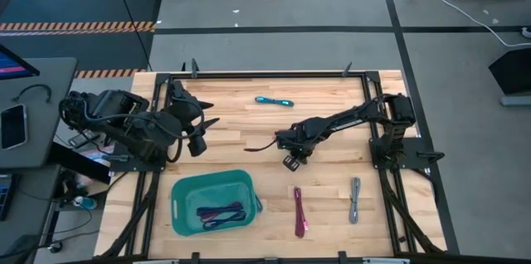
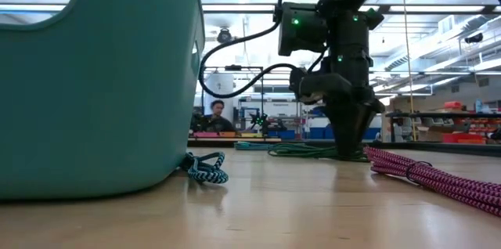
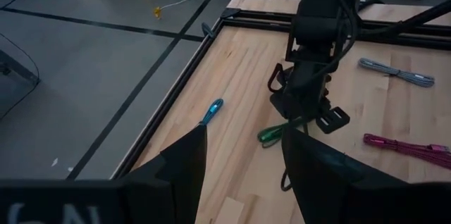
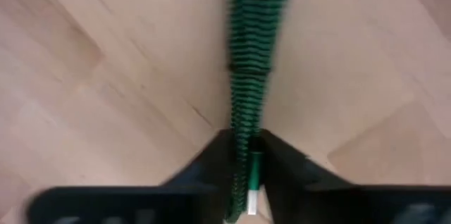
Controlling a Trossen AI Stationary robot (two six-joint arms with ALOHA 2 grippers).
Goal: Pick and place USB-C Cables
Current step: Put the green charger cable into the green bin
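My right arm reaches from its base at the right edge of the high view toward the middle of the wooden table (image 1: 241, 123), elbow out, wrist bent down. My right gripper (image 4: 243, 155) is low over the boards, its two dark fingers closed tight on the green braided USB-C cable (image 4: 254, 41), whose silver plug end sits between the tips; the rest of the cable runs away from me along the wood. In the left wrist view the same green cable (image 3: 271, 134) lies on the table under that gripper.

My left arm is folded at the left side of the high view, and my left gripper (image 1: 202, 116) hangs above the table with its fingers spread apart and nothing between them.

The teal plastic bin (image 1: 184, 193) sits at the lower left centre of the high view and holds a dark purple and blue cable bundle (image 1: 221, 212). A magenta cable (image 1: 299, 212) lies just right of the bin, and a grey cable (image 1: 354, 199) farther right, both near the lower table edge. A cyan cable (image 1: 274, 100) lies close to the upper edge. Between my right gripper and the bin a blue and black cable lies on the wood, against the bin's right side. The black frame rail (image 1: 274, 74) borders the table top.
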